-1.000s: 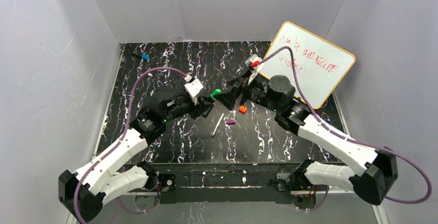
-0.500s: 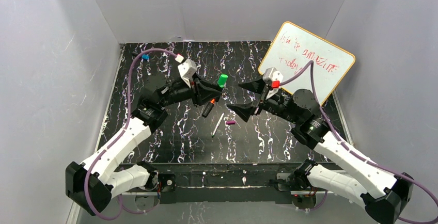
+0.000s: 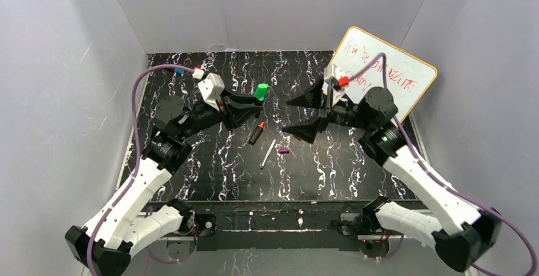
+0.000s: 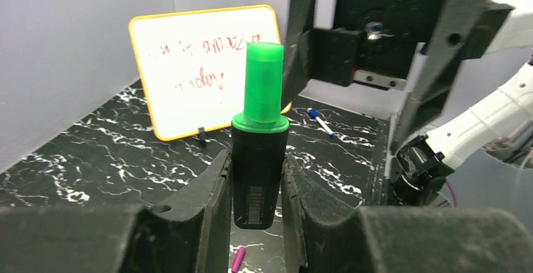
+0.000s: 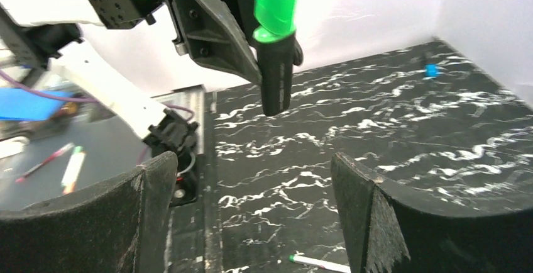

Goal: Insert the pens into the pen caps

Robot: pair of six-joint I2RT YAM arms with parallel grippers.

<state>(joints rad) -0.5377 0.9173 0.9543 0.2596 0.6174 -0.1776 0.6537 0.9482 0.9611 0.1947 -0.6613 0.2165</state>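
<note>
Black, white-veined desk (image 3: pixel 210 174) fills the floor of a grey-walled booth. Nearest the arm bases, a white pen (image 3: pixel 267 154) lies at a slant, with the purple cap (image 3: pixel 283 151) just beside it on the right, not touching it. A little farther back lies the orange marker (image 3: pixel 256 134), black-bodied, its orange end pointing away, free of both tools. Beyond it, the left tool (image 3: pixel 253 102) is partway closed on the green marker (image 3: pixel 261 91). The left wrist view shows the marker's black barrel pinched between the two fingers (image 4: pixel 204 191), upright with the green end on top, lifted off the desk. Facing it, the right tool (image 3: pixel 304 114) is spread wide with nothing between its fingers (image 5: pixel 358 185), and it does not touch the marker. Behind, a whiteboard (image 3: pixel 388 79) with red scribble leans at the right wall. A small blue bit (image 3: pixel 178 70) sits at the far left corner.
</note>
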